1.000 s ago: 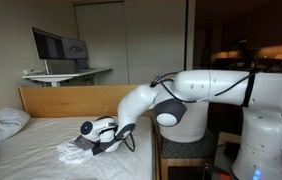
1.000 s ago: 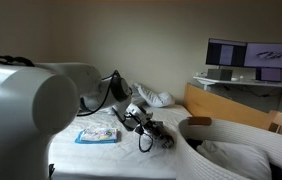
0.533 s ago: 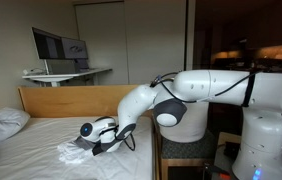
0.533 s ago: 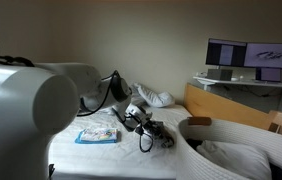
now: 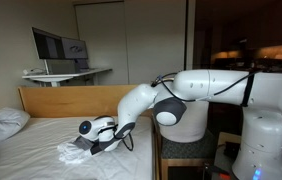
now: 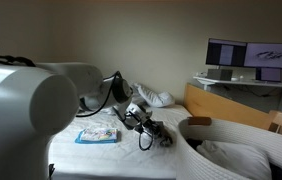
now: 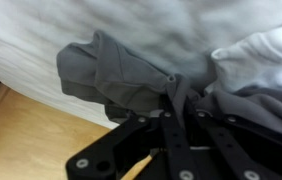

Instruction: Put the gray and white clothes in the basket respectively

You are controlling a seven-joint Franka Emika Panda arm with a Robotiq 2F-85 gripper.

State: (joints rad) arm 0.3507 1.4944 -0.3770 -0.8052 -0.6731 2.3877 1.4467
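The bed [image 5: 41, 128] is covered by a white sheet, with a wooden headboard [image 5: 66, 98] behind it and a pillow [image 5: 3, 122] at the far corner. Past the headboard a desk [image 5: 69, 73] carries 2 lit monitors [image 5: 59, 45]; what is on their screens is too small to read. In an exterior view a blue-and-white packet [image 6: 98, 135] lies flat on the sheet near the arm, its print too small to read.

The gripper [image 7: 171, 84] is down on the sheet, its fingers pinched together on a raised fold of the gray cloth [image 7: 116, 78]. The white cloth [image 7: 263, 55] lies touching the gray one, partly on top of it. Both sit near the bed's edge: in the wrist view the sheet ends at a strip of wood [image 7: 21, 140] just beside the gray cloth. Bare sheet stretches from the clothes toward the pillow.
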